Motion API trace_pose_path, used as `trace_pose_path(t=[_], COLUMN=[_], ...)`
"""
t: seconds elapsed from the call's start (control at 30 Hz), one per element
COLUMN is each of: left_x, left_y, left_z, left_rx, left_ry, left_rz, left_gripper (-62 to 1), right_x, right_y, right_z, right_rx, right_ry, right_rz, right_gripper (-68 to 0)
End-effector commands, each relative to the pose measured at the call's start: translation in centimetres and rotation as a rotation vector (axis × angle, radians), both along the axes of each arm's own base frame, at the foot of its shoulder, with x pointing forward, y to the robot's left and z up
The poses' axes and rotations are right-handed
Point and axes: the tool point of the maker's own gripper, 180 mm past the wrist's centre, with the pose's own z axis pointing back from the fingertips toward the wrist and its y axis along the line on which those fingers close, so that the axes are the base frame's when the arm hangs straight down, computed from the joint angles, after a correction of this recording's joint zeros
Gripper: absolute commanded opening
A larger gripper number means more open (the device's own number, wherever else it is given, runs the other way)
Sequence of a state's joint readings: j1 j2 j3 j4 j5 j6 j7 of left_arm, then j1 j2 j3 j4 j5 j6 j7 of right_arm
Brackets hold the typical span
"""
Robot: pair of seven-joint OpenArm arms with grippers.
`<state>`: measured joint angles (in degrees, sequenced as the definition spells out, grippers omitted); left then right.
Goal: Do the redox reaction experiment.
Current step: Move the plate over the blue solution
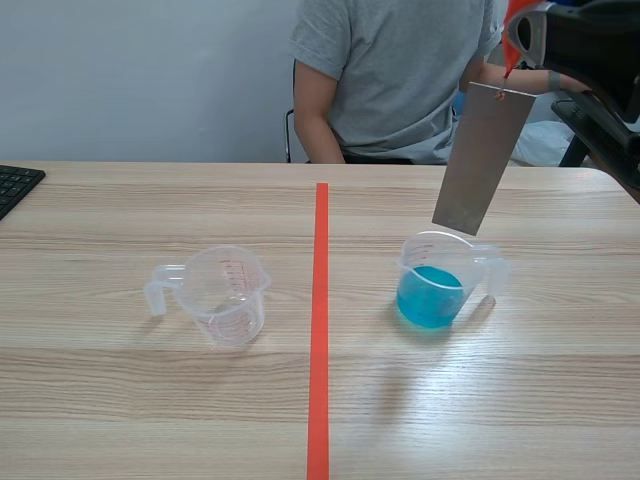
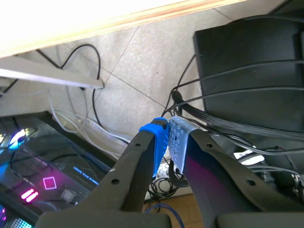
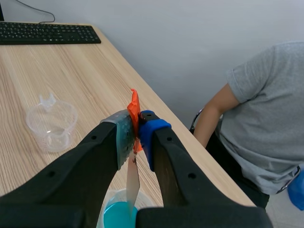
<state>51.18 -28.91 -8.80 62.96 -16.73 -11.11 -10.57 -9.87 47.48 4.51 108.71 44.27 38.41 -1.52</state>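
A grey metal strip (image 1: 483, 160) hangs upright from an orange tab (image 1: 512, 45), and my right gripper (image 1: 518, 40) is shut on that tab high at the right. The strip's lower end sits just over the mouth of a clear beaker of blue liquid (image 1: 440, 282), above the liquid. In the right wrist view the tab (image 3: 134, 111) is pinched between the pads of the right gripper (image 3: 136, 124), with the strip (image 3: 132, 183) pointing down at the blue beaker (image 3: 118, 213). An empty clear beaker (image 1: 222, 293) stands left of the tape line. My left gripper (image 2: 167, 135) is shut on nothing below table level.
A person in a grey shirt (image 1: 400, 70) sits across the table behind the blue beaker. A black keyboard (image 1: 15, 185) lies at the far left edge. An orange-red tape line (image 1: 320, 320) runs down the middle. Cables and a black case (image 2: 251, 71) lie under the left gripper.
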Motion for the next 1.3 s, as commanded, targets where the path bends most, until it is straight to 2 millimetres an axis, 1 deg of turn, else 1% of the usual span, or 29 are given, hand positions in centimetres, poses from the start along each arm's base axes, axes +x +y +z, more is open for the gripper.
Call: trace_pose_path(t=[0.0,0.2,0.37,0.8,1.07,1.27], left_x=[1.0,1.2,1.2,1.2,1.2,1.6], left_y=[-0.2,-0.1,-0.1,-0.1,-0.1,0.2], left_z=[0.7,0.9,0.9,0.9,0.9,1.1], left_rx=[-0.004,-0.002,-0.002,-0.002,-0.002,0.006], left_ry=[-0.030,-0.034,-0.034,-0.033,-0.034,-0.039], left_rz=[-0.022,-0.029,-0.029,-0.029,-0.029,-0.046], left_gripper=[-56.2,-56.2,-56.2,-56.2,-56.2,-56.2], right_x=[0.4,1.0,1.6,1.5,1.3,1.3], right_y=[-0.5,-1.4,-1.8,-1.7,-0.9,-0.7], right_z=[1.3,1.8,2.6,3.2,2.3,2.2], right_rx=[0.029,0.044,0.048,0.086,0.103,0.105], right_ry=[-0.032,-0.052,-0.077,-0.076,-0.045,-0.041], right_rz=[-0.002,-0.009,-0.017,-0.010,0.011,0.015], right_gripper=[-66.0,-66.0,-66.0,-66.0,-66.0,-66.0])
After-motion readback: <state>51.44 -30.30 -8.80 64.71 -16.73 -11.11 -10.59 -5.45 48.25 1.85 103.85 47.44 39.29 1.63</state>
